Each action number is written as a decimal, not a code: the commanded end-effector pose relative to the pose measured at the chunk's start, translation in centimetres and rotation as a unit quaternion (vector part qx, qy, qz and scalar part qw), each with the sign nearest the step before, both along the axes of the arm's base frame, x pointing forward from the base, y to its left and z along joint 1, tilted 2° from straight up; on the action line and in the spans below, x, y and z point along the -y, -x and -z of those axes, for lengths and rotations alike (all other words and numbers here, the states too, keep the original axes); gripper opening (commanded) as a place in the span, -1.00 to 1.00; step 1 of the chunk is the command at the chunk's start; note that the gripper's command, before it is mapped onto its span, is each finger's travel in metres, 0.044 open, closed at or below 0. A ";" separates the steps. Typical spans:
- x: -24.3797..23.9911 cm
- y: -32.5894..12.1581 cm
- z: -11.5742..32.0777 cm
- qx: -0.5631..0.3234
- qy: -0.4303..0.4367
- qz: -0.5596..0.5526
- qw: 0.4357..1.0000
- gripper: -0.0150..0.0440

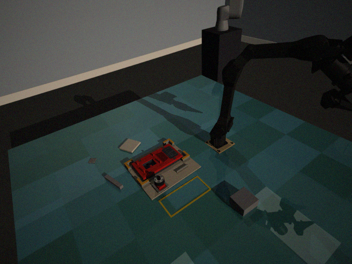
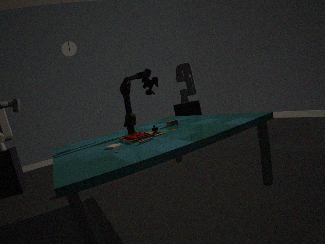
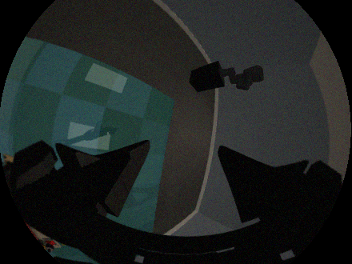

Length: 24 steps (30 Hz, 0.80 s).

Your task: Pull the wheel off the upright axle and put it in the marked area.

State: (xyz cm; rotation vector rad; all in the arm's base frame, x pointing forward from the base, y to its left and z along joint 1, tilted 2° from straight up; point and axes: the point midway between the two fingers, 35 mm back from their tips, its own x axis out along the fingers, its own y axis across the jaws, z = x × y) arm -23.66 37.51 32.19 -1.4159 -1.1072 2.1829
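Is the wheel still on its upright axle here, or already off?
On. The wheel sits on the axle at the board's corner, beside the yellow-marked area; the gripper hangs open high above, holding nothing.

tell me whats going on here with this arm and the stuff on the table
Nothing is being handled yet. The black robot arm is raised high, its hand open and empty, well above and away from the parts. The small dark round wheel sits on its upright axle over a red block, at the corner of the tan base plate. The yellow-outlined rectangle beside it on the teal table has nothing in it.
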 end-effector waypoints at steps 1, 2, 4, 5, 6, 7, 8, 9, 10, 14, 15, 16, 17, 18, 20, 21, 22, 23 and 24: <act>-0.1 -0.3 0.1 -0.001 0.002 0.005 1.000 0.78; -0.6 -1.0 0.3 -0.003 0.009 0.020 1.000 0.69; -2.0 -3.9 1.1 -0.013 0.035 0.076 0.996 0.53; -2.7 -5.5 1.5 -0.019 0.048 0.107 0.993 0.53; -3.4 -7.2 2.0 -0.025 0.061 0.138 0.988 0.53; -3.9 -8.8 2.4 -0.032 0.074 0.169 0.982 0.53; -4.4 -10.5 2.8 -0.039 0.086 0.199 0.975 0.53; -4.8 -12.2 3.3 -0.046 0.098 0.230 0.967 0.53; -5.1 -14.0 3.7 -0.054 0.109 0.261 0.958 0.53; -5.6 -21.1 5.2 -0.085 0.148 0.381 0.909 0.53; -5.6 -22.9 5.6 -0.093 0.157 0.410 0.893 0.53; -5.4 -24.6 5.9 -0.102 0.165 0.439 0.877 0.53; -5.2 -26.4 6.3 -0.110 0.173 0.468 0.860 0.53; -4.9 -28.1 6.7 -0.119 0.180 0.495 0.841 0.53; -4.0 -31.6 7.4 -0.137 0.193 0.549 0.801 0.53; -3.5 -33.2 7.7 -0.146 0.197 0.572 0.783 0.53; -2.9 -34.8 8.0 -0.155 0.201 0.594 0.764 0.53; -2.2 -36.4 8.3 -0.164 0.204 0.615 0.744 0.53; -1.5 -38.0 8.6 -0.173 0.207 0.636 0.723 0.53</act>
